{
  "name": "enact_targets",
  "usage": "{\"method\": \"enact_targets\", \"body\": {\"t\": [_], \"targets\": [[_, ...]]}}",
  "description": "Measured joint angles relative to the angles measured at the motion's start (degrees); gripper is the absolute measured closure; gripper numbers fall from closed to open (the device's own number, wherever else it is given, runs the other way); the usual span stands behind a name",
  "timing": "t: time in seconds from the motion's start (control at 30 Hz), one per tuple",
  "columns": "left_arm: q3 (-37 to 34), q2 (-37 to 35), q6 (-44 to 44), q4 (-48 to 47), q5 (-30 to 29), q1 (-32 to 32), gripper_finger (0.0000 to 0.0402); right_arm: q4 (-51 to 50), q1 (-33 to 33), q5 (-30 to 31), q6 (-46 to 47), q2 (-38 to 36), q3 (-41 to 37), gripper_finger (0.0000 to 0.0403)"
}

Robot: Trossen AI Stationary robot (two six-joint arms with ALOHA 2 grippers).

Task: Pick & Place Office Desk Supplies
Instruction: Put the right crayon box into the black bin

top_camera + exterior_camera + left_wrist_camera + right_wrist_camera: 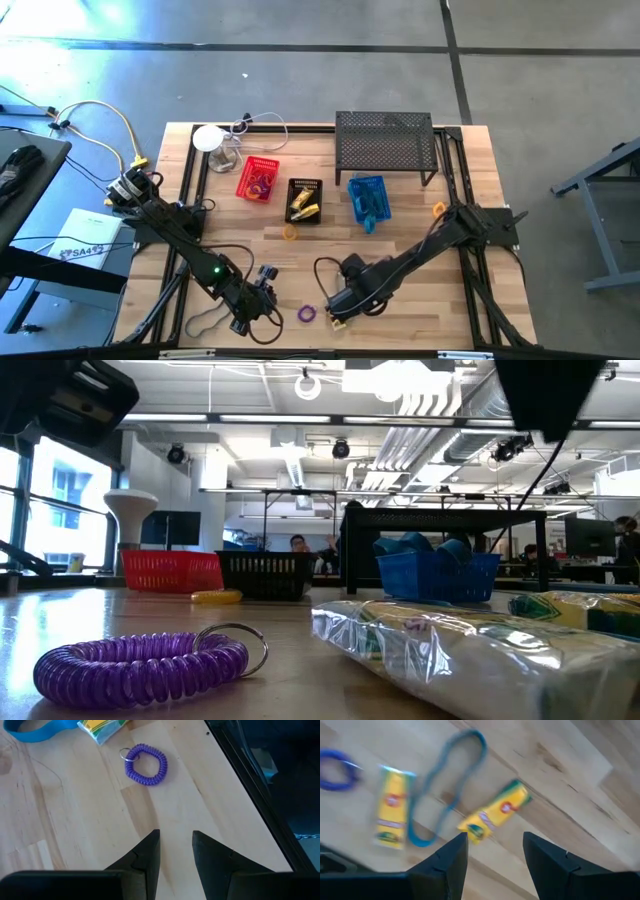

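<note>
Motion blur smears the yellow packets (492,815), perhaps crayons, and the blue band (447,790)

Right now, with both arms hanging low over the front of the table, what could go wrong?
The left gripper is open with the purple coil ring ahead of it; a poor approach might push the ring away. The right gripper, also open, hovers above a yellow packet beside a blue band, so it could snag the band too.

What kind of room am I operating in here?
Probably an open-plan lab or workshop: the wooden table stands on a bare concrete floor, and the low view shows exposed ceiling ducts, hanging lights and people at desks behind.
</note>
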Motion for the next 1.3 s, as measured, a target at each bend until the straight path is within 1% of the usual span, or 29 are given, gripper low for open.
{"method": "enact_targets", "body": {"t": [0.1,0.33,0.47,0.53,0.7,0.87,0.97,1.1,1.3], "targets": [[0.0,0.0,0.0,0.0,0.0,0.0,0.0293,0.1,0.3,-1.7,-0.6,-0.1,-2.2,0.0224],[0.0,0.0,0.8,-0.2,0.0,-0.3,0.0293,0.8,0.4,-5.5,1.4,0.0,-8.4,0.0224],[0.0,0.0,1.2,-0.2,0.0,-0.3,0.0293,1.4,0.4,-6.6,1.8,0.0,-9.5,0.0224],[0.0,0.0,2.0,-0.2,0.0,-0.3,0.0293,1.7,0.4,-6.3,3.0,0.0,-9.5,0.0224],[0.0,0.0,3.0,-0.2,0.0,-0.3,0.0293,4.9,0.4,-2.8,9.1,0.0,-9.5,0.0224],[0.0,0.0,2.8,-0.2,0.0,-0.3,0.0293,7.7,0.3,-1.5,14.1,0.0,-12.7,0.0224],[0.0,0.0,2.7,-0.2,0.0,-0.7,0.0293,11.7,0.4,-2.2,15.1,-0.1,-14.8,0.0224],[0.0,0.0,2.7,-0.7,0.0,-0.9,0.0293,17.4,-0.2,-1.8,15.1,0.0,-17.1,0.0224],[0.0,0.0,2.5,-1.8,0.0,-1.5,0.0293,19.3,-0.5,-1.4,16.5,0.0,-19.9,0.0224]]}}
